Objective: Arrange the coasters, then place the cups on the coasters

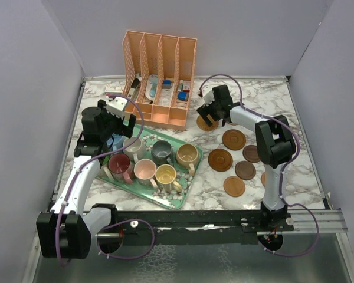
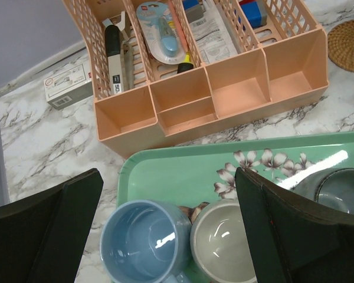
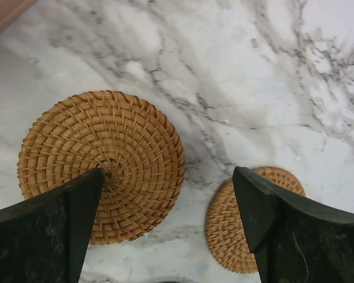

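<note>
Right wrist view shows you the right gripper [image 3: 168,177] spread wide over a flat round woven tan coaster [image 3: 100,153]. Your left gripper [image 2: 168,174] gapes empty above an upright blue ceramic mug [image 2: 143,240].

1 woven tan coaster [image 3: 100,147] lies flat, its edge under a jaw of the right gripper [image 3: 168,171]; a 2nd coaster [image 3: 224,224] shows beside the other jaw. Perhaps 8 coasters [image 1: 233,140] lie out overall. Between the left gripper's [image 2: 168,174] jaws, a blue mug [image 2: 144,242] and a cream mug [image 2: 224,244] stand upright, side by side.
</note>
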`<state>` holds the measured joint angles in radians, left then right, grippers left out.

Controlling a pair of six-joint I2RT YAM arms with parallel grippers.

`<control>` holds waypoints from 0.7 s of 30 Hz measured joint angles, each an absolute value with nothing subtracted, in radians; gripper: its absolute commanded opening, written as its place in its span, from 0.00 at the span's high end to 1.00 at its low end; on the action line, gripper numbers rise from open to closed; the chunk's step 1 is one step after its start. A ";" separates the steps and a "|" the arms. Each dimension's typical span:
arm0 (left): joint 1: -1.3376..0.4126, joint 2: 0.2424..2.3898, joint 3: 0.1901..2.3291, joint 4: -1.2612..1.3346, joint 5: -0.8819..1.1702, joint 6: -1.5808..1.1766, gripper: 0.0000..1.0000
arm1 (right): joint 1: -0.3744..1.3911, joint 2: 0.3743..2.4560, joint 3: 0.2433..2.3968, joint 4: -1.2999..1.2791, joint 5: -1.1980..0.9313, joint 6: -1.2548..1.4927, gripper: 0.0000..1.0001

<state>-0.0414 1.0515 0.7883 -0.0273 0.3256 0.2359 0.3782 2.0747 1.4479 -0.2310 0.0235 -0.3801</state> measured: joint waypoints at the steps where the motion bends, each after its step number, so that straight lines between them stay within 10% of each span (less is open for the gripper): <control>1: -0.041 1.053 0.788 -0.027 0.326 0.237 0.01 | 0.368 2.088 1.468 -0.233 0.033 -0.381 0.08; 21: -0.041 1.071 0.788 -0.028 0.325 0.258 0.01 | 0.278 2.166 1.618 -0.332 0.033 -0.389 0.08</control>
<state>-0.0414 1.0710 0.7883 -0.0277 0.3248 0.2577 0.2779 2.1658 1.6184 -0.3321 0.0326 -0.3893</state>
